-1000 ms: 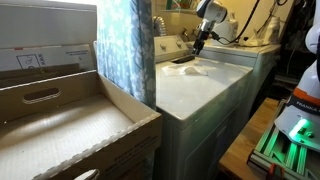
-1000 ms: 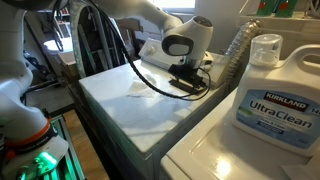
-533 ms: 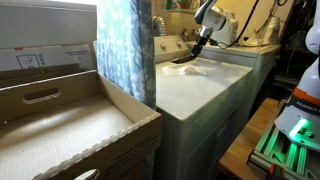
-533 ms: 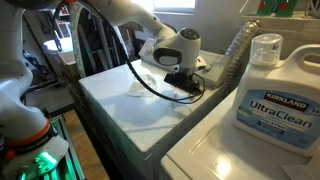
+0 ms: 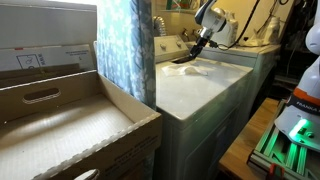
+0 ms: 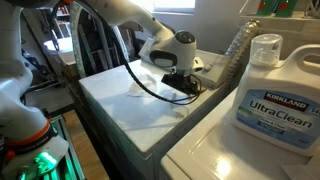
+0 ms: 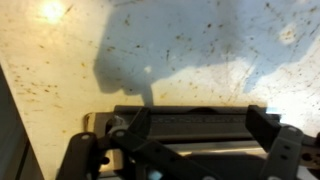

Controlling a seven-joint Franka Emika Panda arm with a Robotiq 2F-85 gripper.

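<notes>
My gripper [image 5: 201,42] hangs low over the rear of a white dryer's top [image 5: 200,92], near its control panel. It also shows in an exterior view [image 6: 184,82] with a black cable trailing from it. In the wrist view the two dark fingers [image 7: 190,140] stand wide apart with nothing between them, over the speckled lid and a dark strip. A small white crumpled cloth or paper [image 5: 188,68] lies on the lid just in front of the gripper, also seen in an exterior view [image 6: 136,89].
A Kirkland UltraClean detergent jug [image 6: 275,95] stands on the neighbouring machine [image 6: 215,150]. A blue patterned curtain [image 5: 125,50] and a large open cardboard box [image 5: 60,130] sit beside the dryer. A green-lit device [image 5: 290,130] is near the dryer.
The gripper has shifted slightly toward the back of the dryer and tilted a little. The white cloth has not moved.
</notes>
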